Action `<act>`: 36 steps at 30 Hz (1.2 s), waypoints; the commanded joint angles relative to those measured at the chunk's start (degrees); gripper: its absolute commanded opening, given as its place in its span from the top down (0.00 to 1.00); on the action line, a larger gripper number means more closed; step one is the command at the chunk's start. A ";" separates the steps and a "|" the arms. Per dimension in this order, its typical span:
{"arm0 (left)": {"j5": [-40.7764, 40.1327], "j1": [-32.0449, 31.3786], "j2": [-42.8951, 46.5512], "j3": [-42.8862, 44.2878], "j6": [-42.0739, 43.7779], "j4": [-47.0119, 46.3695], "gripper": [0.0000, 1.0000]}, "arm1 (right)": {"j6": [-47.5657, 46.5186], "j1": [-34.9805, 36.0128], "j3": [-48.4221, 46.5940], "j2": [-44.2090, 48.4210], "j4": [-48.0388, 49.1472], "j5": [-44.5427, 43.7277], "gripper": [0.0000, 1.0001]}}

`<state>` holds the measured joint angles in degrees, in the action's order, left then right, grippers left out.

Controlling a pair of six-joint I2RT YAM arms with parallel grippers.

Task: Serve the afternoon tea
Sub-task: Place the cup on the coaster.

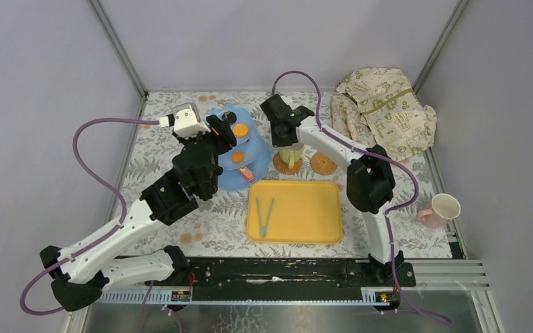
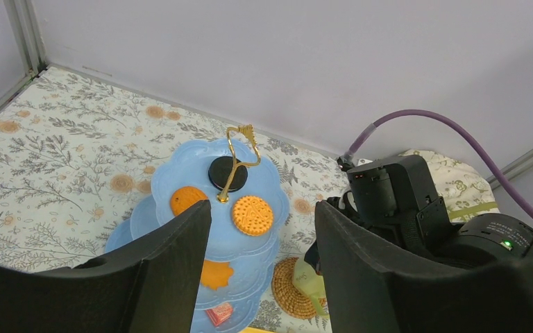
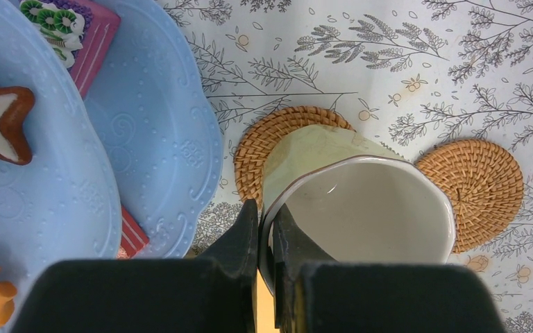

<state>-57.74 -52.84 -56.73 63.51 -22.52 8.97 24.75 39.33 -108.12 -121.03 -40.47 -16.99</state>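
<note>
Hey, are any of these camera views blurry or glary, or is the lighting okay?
Top external: even, soft light, sharp throughout, only faint shadows. Left wrist: stand crisp, left fingers dark and featureless. Right wrist: right fingers soft, cup focused, faint sheen inside.

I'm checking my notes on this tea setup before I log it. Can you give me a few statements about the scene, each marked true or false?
1. The right hand pinches the rim of the pale green cup. True.
2. Both woven coasters are bare. False: the pale green cup covers part of the left coaster. Only the right coaster is bare.
3. The left hand is shut on a biscuit. False: it is open and empty, above the tiered stand.
4. The tongs lie in the yellow tray. True.
5. The pink cup stands on the tray. False: it is at the table's right edge, apart from the tray.
</note>
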 commanded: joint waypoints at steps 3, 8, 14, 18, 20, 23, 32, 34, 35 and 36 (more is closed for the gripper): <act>-1.87 -0.16 -0.20 -0.49 0.85 -3.52 0.36 | 0.37 1.17 -4.08 0.29 1.27 -0.84 1.00; -2.01 -0.20 -0.11 -0.66 1.14 -3.70 0.36 | 0.63 1.36 -3.96 -0.13 1.33 -0.80 1.00; -2.11 -0.20 0.00 -0.76 1.33 -3.93 0.36 | 0.82 1.53 -3.52 -0.63 1.48 -0.39 1.00; -2.12 -0.23 0.05 -0.93 1.32 -3.96 0.36 | 0.91 1.67 -2.86 -0.67 1.74 -0.13 1.00; -2.17 -0.18 0.07 -0.98 1.43 -3.95 0.36 | 0.91 1.71 -2.57 -0.53 2.09 0.03 0.99; -2.21 -0.24 0.33 -0.99 1.48 -3.96 0.35 | 0.83 1.71 -2.45 -0.24 2.31 0.56 0.86; -1.96 -0.17 -0.03 -0.79 1.40 -3.78 0.35 | 0.71 1.88 -2.46 0.54 2.43 1.07 0.56; -1.90 -0.20 -0.08 -0.72 1.35 -3.79 0.35 | 0.69 1.88 -2.61 0.82 2.45 1.01 0.55; -1.98 -0.16 -0.21 -0.67 1.39 -3.76 0.35 | 0.65 1.89 -2.64 1.14 2.49 1.03 0.55; -2.02 -0.24 -0.20 -0.61 1.47 -3.77 0.35 | 0.58 1.93 -2.70 1.37 2.50 1.05 0.55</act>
<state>-57.89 -52.84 -56.90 63.02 -21.87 8.54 25.54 40.56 -108.60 -122.04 -39.09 -15.86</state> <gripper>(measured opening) 0.652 0.449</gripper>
